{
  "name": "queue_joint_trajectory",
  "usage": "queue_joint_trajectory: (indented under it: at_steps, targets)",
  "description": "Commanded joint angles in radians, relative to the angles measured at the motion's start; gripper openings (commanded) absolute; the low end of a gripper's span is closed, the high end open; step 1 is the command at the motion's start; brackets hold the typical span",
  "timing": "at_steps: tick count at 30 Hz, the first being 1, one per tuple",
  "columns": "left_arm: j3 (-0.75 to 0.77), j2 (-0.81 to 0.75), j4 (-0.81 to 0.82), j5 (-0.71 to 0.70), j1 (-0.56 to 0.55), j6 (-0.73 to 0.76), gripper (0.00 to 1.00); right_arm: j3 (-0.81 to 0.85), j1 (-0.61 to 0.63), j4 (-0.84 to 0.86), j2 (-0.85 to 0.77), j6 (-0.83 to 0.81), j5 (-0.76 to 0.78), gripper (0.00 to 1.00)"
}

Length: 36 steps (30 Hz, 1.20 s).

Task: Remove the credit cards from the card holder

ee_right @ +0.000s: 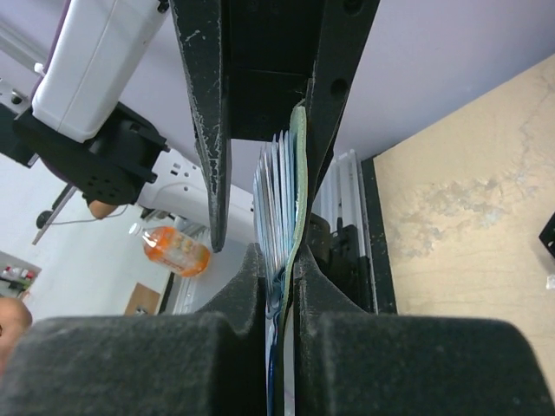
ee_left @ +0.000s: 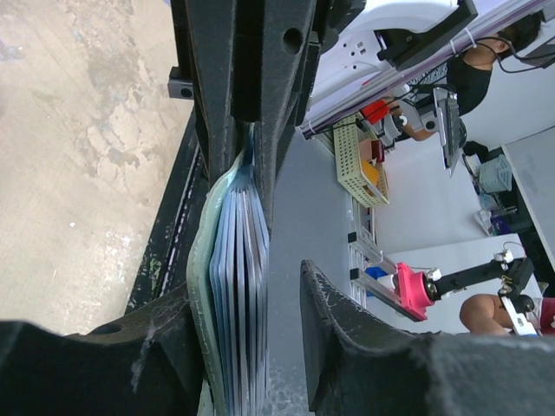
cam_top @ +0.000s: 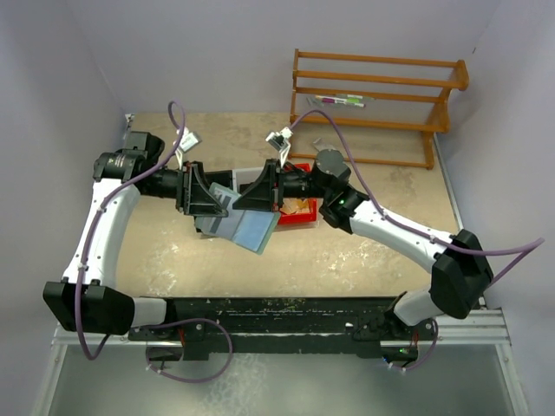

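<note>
**Cards Yet to Leave Holder as Two Arms Meet Mid-Surface**

At the middle of the surface, the card holder has a thick stack of cards tucked inside. They fan out toward 4 o'clock, but none is drawn clear and no loose card shows nearby. By the look of it, the job is at its opening step, with every card left to pull.

The right tool, reaching in from 3 o'clock, is clamped tight on the bundle. It pinches the blue card edges, and the holder's green lip appears caught in the same pinch. The left tool, in from 9 o'clock, stands partly open around the other end. One finger lies against the holder's back, while the other stands apart from the cards across a clear gap. A red tray sits just beyond at 3 o'clock.
</note>
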Motion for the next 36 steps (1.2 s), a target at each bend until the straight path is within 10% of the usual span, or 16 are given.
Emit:
queue_joint_trajectory:
  at_steps: [1, 13, 36]
  targets:
    - [0.035, -0.043, -0.004, 0.13, 0.004, 0.018, 0.45, -0.023, -0.008, 0.125, -0.035, 0.053, -0.03, 0.0]
    - [0.038, -0.071, 0.209, 0.288, 0.005, -0.222, 0.44, -0.154, -0.083, 0.318, -0.077, 0.1, -0.127, 0.0]
    - [-0.103, -0.117, 0.376, -0.016, 0.006, -0.315, 0.36, -0.076, -0.069, 0.435, -0.011, 0.162, -0.123, 0.0]
